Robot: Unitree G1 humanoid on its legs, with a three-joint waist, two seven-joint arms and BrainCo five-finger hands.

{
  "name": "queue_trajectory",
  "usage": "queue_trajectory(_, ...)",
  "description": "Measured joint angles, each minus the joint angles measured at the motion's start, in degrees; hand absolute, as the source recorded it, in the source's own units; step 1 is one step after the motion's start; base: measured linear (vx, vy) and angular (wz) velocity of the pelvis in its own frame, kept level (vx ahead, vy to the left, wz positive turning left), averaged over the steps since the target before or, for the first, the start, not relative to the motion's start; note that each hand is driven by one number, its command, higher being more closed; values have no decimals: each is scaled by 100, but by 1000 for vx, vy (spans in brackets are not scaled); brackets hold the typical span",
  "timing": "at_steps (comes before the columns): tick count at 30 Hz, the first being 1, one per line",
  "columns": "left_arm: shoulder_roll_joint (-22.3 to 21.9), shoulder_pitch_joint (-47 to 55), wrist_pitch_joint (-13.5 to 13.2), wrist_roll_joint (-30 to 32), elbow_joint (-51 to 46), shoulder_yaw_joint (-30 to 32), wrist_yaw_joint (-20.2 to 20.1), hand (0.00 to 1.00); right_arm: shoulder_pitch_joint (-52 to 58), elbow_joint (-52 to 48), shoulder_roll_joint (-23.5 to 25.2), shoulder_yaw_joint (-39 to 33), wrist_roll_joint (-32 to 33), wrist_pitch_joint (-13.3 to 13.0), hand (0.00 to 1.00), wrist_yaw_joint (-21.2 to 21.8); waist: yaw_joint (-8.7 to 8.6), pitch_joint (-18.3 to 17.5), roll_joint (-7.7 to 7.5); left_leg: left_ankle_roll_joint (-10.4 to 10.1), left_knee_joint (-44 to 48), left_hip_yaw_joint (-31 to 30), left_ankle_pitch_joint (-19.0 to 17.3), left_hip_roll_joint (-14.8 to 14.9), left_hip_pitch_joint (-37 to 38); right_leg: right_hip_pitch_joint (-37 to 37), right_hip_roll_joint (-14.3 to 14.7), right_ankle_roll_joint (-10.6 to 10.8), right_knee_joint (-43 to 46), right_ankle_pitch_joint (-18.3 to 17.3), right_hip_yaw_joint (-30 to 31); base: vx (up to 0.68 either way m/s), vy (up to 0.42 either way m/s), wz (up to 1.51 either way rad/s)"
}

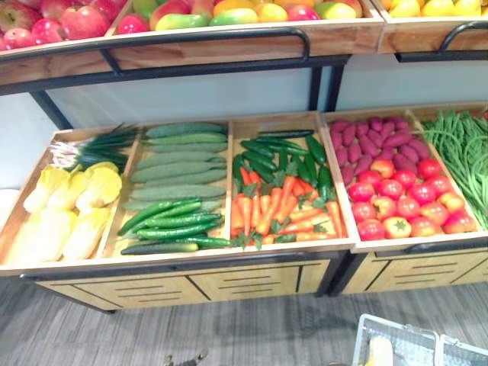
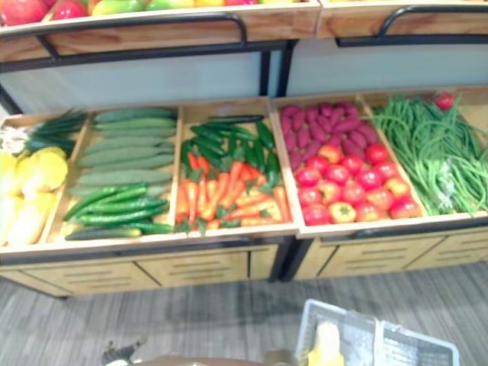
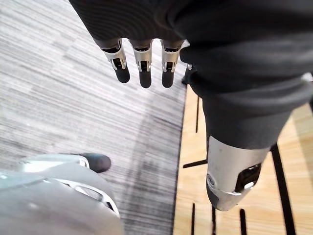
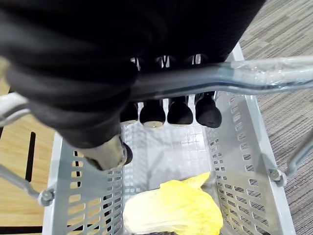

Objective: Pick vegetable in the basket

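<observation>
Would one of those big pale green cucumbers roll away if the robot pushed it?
Probably: the pale green cucumbers look round and smooth, so one may roll or slip. They lie straight, so likely stiff, not floppy.

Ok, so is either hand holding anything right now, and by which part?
The right hand is curled round the handle of the basket. The left hand hangs open, holding nothing.

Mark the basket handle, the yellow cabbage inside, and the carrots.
basket handle (image 4: 254,77): right wrist view, on its bare grey bar.
yellow cabbage (image 4: 171,210): right wrist view, middle of its leaves.
carrots (image 1: 284,212): left eye view, middle of the pile.
</observation>
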Motion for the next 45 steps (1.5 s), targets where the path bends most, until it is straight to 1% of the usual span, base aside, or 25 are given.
queue_trajectory(2,14,19,14,8,22,-53,1,0,-18,137,-68,-7,-9,-1,100,4,-3,-16,11,-7,-201,11,7,-60,88,44,-28,60,-151,103,20,-14,99,0)
queue_trajectory(3,69,9,56,10,11,-172,3,0,4,158,-67,-7,-12,-2,100,4,-12,-46,13,-96,-317,4,61,-108,88,74,-66,106,-279,179,-12,-31,131,12)
queue_trajectory(4,95,15,80,11,-94,-293,4,0,5,176,-71,-6,-15,-2,100,4,-9,-96,64,-107,-400,6,67,-146,89,77,-89,133,-356,232,-16,-45,156,12)
queue_trajectory(5,118,98,115,10,-635,-530,26,0,-1,233,-68,6,-24,-9,100,4,4,-108,27,-179,-517,7,114,-202,89,97,-125,180,-518,341,-12,-41,127,4)
queue_trajectory(7,147,208,111,15,-1304,-723,66,0,3,308,-57,19,-33,-25,100,5,9,-121,-7,-164,-570,6,137,-246,89,142,-159,215,-664,440,-15,-42,105,1)
queue_trajectory(8,186,438,20,144,-2243,-912,219,0,59,344,-20,37,-73,-30,100,1,18,-148,-56,-157,-599,12,140,-307,87,207,-204,256,-847,553,-15,-44,110,1)
queue_trajectory(9,188,506,-49,245,-2578,-950,321,0,91,344,-5,65,-79,-38,100,-2,16,-161,-68,-156,-608,16,139,-332,90,251,-220,278,-920,594,-14,-37,129,1)
queue_trajectory(11,166,673,-272,511,-3860,-1190,685,0,270,344,39,144,-82,-62,100,-4,7,-209,-83,-115,-692,34,126,-441,162,390,-303,332,-1190,747,2,-3,92,-1)
queue_trajectory(12,167,687,-293,517,-3986,-1235,716,0,294,343,39,169,-81,-62,100,-5,7,-218,-81,-109,-691,38,123,-451,163,398,-312,343,-1210,765,6,0,75,-3)
queue_trajectory(13,175,742,-335,560,-4435,-1392,799,0,363,341,37,251,-81,-65,100,-6,-2,-229,-75,-84,-691,51,107,-478,175,456,-331,350,-1308,812,10,-1,54,-3)
queue_trajectory(16,165,760,-403,751,-5151,-1850,915,0,430,341,23,415,-83,-65,100,-14,-34,-263,-38,-54,-712,128,89,-500,183,459,-337,338,-1424,875,63,1,39,-9)
queue_trajectory(18,160,756,-412,799,-5442,-2113,939,0,412,337,-6,571,-118,-65,100,-13,-78,-279,-22,-53,-780,187,90,-491,230,462,-306,333,-1514,927,134,12,13,-20)
queue_trajectory(19,160,737,-412,900,-5556,-2263,952,0,402,335,-34,710,-122,-65,100,-11,-145,-290,-14,-55,-796,229,88,-484,254,473,-289,334,-1566,950,164,31,9,-22)
queue_trajectory(22,163,615,-411,974,-5838,-2716,945,0,426,337,-110,918,-127,-67,100,-6,-192,-328,36,-100,-792,384,51,-470,329,454,-259,365,-1614,993,316,54,11,-26)
queue_trajectory(26,169,275,-435,973,-5689,-2937,820,0,362,337,-198,1051,-141,-65,100,6,-320,-334,46,-116,-786,569,-12,-440,403,451,-205,351,-1705,1071,479,63,8,-28)
queue_trajectory(28,181,-135,-397,960,-5145,-2915,742,0,363,335,-229,1130,-151,-64,100,5,-333,-332,42,-118,-772,705,-64,-432,467,457,-176,351,-1779,1125,623,64,13,-35)
queue_trajectory(29,215,-440,-342,957,-4639,-2884,729,0,322,328,-236,1150,-277,-62,100,9,-398,-329,38,-116,-765,795,-94,-441,485,425,-173,356,-1792,1140,707,46,16,-29)
queue_trajectory(31,275,-691,-242,956,-4132,-2803,731,0,264,301,-240,1203,-349,-62,100,10,-473,-330,34,-123,-762,913,-124,-444,512,371,-160,344,-1800,1160,819,37,20,-42)
queue_trajectory(32,340,-1011,-79,959,-3545,-2656,817,0,232,294,-256,1311,-367,-63,100,10,-472,-323,24,-126,-751,1064,-174,-435,570,335,-116,333,-1846,1218,1009,44,22,-57)
queue_trajectory(34,404,-1226,23,960,-3145,-2507,927,0,211,294,-267,1399,-382,-63,100,20,-510,-306,-3,-124,-704,1129,-222,-428,585,323,-99,335,-1901,1256,1110,30,12,-43)
queue_trajectory(35,446,-1398,127,957,-2813,-2314,1010,0,176,292,-270,1465,-398,-62,100,26,-606,-296,-20,-133,-634,1201,-275,-418,574,268,-90,339,-1904,1271,1187,3,4,-35)
queue_trajectory(37,577,-1663,269,955,-2340,-2181,1148,0,160,247,-297,1633,-421,-63,100,35,-686,-245,-73,-149,-551,1282,-343,-418,575,244,-86,343,-1952,1325,1309,5,6,-33)
queue_trajectory(38,648,-1761,326,960,-2181,-2154,1185,0,150,225,-297,1680,-497,-63,100,35,-739,-224,-87,-155,-530,1291,-363,-419,570,242,-86,338,-1999,1354,1332,-2,6,-24)
queue_trajectory(40,781,-1998,458,962,-1810,-2055,1207,0,144,170,-301,1831,-521,-66,100,35,-759,-177,-164,-167,-479,1388,-411,-419,560,192,-87,352,-2045,1403,1413,-20,5,-22)
queue_trajectory(45,854,-2361,619,1007,-1442,-2053,1378,0,132,98,-334,2032,-562,-184,100,-3,-786,-84,-151,-176,-473,1423,-431,-437,551,141,-87,360,-2102,1455,1510,3,-6,-13)
